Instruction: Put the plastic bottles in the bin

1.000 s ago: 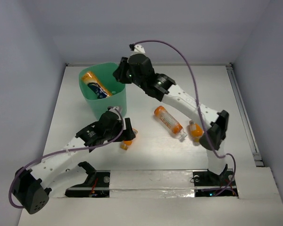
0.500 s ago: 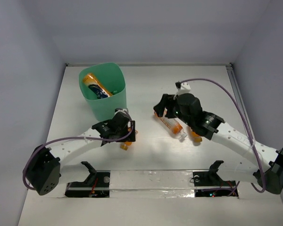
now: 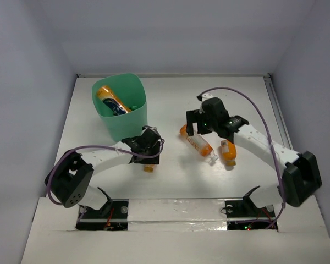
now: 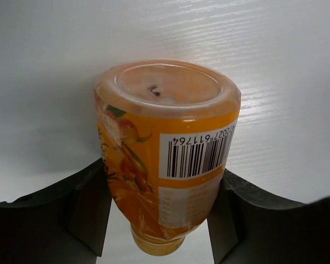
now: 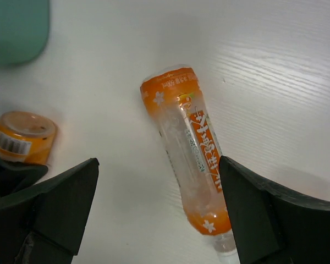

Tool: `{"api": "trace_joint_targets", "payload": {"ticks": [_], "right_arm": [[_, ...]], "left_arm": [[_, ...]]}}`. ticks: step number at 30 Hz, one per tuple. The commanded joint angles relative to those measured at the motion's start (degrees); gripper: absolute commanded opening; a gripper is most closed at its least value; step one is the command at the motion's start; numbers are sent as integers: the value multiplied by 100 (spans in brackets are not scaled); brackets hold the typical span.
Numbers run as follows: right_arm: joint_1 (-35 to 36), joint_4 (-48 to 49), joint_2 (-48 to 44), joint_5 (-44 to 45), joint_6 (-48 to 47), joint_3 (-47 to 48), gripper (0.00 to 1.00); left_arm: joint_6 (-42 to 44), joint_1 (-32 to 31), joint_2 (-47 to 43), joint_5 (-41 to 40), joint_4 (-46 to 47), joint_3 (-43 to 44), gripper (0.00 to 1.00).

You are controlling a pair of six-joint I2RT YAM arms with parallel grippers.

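**Mia:** Where is the green bin (image 3: 126, 124)?

**Tom:** It stands at the far left of the white table (image 3: 176, 93). One orange bottle (image 3: 111, 100) lies inside it, leaning on the wall. There may be something more under it, but it is too dark to tell.

**Mia:** What is the left gripper (image 4: 163, 181) doing?

**Tom:** It is down by the near side of the bin. A small orange bottle (image 4: 165, 143) is tilted with its base up, and the two black fingers (image 4: 88, 203) press on its sides.

**Mia:** And the right gripper (image 5: 158, 161)?

**Tom:** Its fingers are spread wide apart with nothing in them. It hangs over a long bottle (image 5: 190, 170) with an orange label. That one lies flat on the table, in the middle.

**Mia:** Any more?

**Tom:** Yes, another orange bottle (image 3: 229, 153) lies just right of the long one, partly under the right arm.
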Motion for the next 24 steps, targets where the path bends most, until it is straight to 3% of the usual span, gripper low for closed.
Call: {"api": "trace_joint_targets", "payload": {"ticks": [1, 9, 12, 15, 16, 19, 21, 24], "right_arm": [[-5, -606, 684, -492, -692, 512, 95], [-58, -633, 1915, -386, -737, 995, 96], [-58, -598, 2171, -596, -632, 1048, 90], [-58, -484, 2321, -685, -500, 979, 77], [-58, -467, 2339, -659, -447, 944, 66], [-58, -414, 2260, -597, -324, 882, 56], [-58, -361, 1988, -650, -254, 811, 49], [-58, -422, 1435, -676, -96, 907, 48]], "left_arm": [[-105, -26, -164, 76, 113, 273, 42], [-571, -79, -1822, -10, -764, 1246, 35], [-616, -79, -2317, -177, -968, 1818, 35], [-371, -18, -2205, -625, -1502, 2951, 35], [-265, -17, -2116, -905, -1600, 3598, 35], [244, 333, -1686, -1214, -1741, 4655, 36], [587, 875, -1353, -1128, -1637, 4957, 36], [956, 1658, -1150, -1031, -1260, 4950, 36]]}}
